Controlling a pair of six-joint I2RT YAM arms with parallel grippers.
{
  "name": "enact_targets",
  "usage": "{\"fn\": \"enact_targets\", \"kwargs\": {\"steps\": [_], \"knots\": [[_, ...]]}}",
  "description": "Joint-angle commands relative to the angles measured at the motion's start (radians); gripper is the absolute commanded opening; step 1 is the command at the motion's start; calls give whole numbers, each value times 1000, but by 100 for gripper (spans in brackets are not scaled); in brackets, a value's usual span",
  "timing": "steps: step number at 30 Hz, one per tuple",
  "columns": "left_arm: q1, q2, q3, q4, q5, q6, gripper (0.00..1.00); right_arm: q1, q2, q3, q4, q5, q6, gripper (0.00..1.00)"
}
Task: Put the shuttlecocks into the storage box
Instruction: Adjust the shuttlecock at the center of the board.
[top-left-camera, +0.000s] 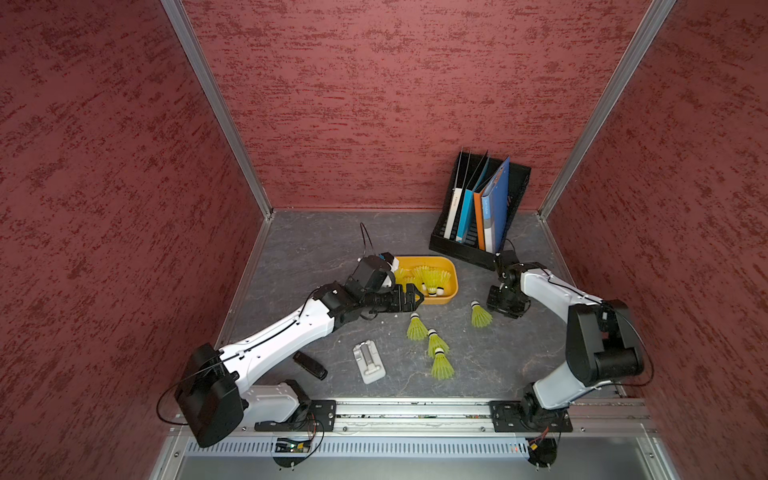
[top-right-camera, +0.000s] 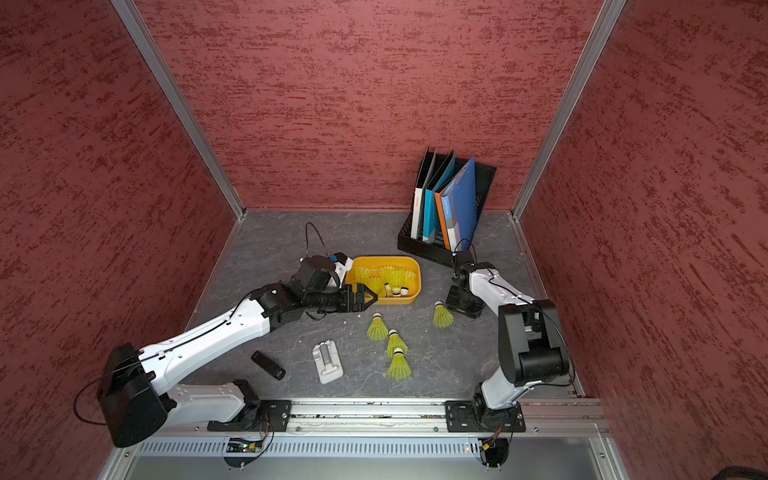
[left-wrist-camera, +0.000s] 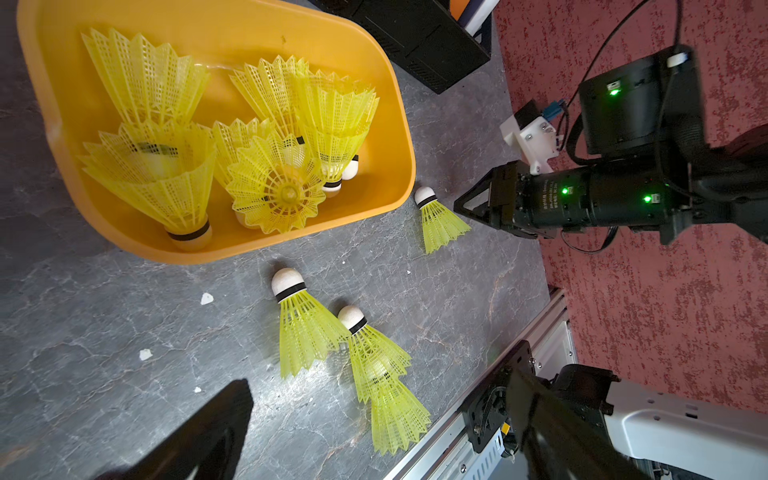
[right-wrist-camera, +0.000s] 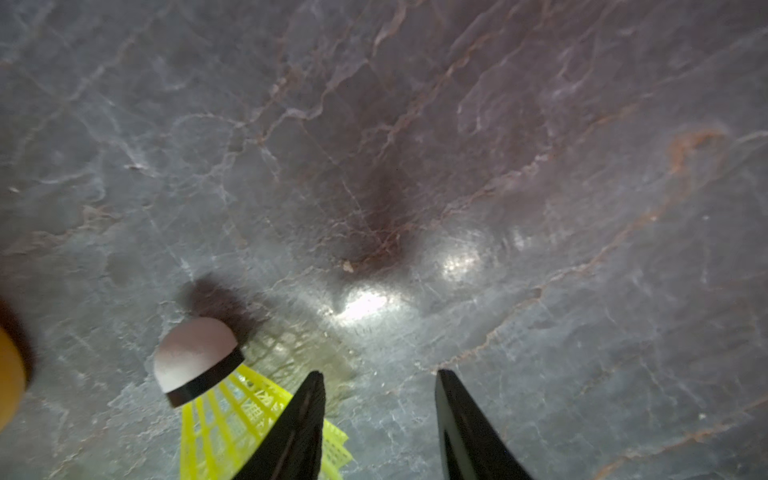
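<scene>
No text is legible: the printing on the white folder spine (top-left-camera: 456, 205) and blue folder spine (top-left-camera: 487, 204) in the file rack (top-left-camera: 521, 183) at 1 o'clock, and the wrist motor label (left-wrist-camera: 547, 199), is too small to read.

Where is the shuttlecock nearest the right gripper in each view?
Both top views: shuttlecock alone, right of the box.
Left wrist: shuttlecock between box corner and right gripper.
Right wrist: shuttlecock partly behind one finger, ungripped.
Landmark: the orange box, a blurred edge sliver in the right wrist view.
</scene>
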Motion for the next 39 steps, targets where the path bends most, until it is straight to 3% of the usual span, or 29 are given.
{"fn": "enact_targets", "kwargs": {"steps": [1,12,19,26,31,35,39], "knots": [[8,-33,-13,1,4,14,100,-3,-20,-42,41,-44,9,46],[11,-24,-13,10,9,17,100,109,-128,-132,121,-167,144,46],[11,-10,-7,19,11,14,100,146,-54,-56,163,-180,134,48],[11,-31,-13,6,-3,9,100,133,-47,48,75,-132,-77,58],[10,-47,-16,-7,-8,15,100,111,-72,126,-5,-41,-275,59],[9,-46,-9,-10,0,33,100,106,-96,160,7,26,-432,61],[9,-31,10,-15,15,61,100,79,-79,160,77,18,-601,62]]}}
